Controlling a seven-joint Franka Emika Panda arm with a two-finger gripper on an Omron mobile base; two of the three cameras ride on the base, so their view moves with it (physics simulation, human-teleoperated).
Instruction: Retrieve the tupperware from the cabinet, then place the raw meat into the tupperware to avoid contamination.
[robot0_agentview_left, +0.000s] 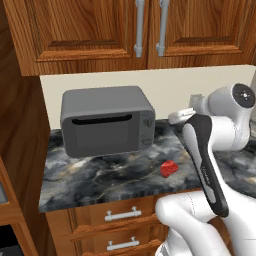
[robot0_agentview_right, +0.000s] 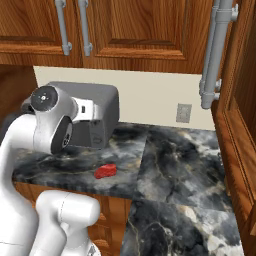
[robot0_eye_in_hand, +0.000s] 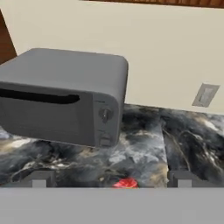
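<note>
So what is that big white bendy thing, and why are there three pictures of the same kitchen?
The white thing is a robot arm with a two-finger gripper for picking things up. Two cameras ride behind it, one on its left and one on its right, so they show the same kitchen from two sides. The third camera sits on its hand and looks where the hand points. On the dark marble counter stand a grey microwave and a small red lump of raw meat. The wooden cabinet doors above are closed. The gripper is open and holds nothing.
</note>
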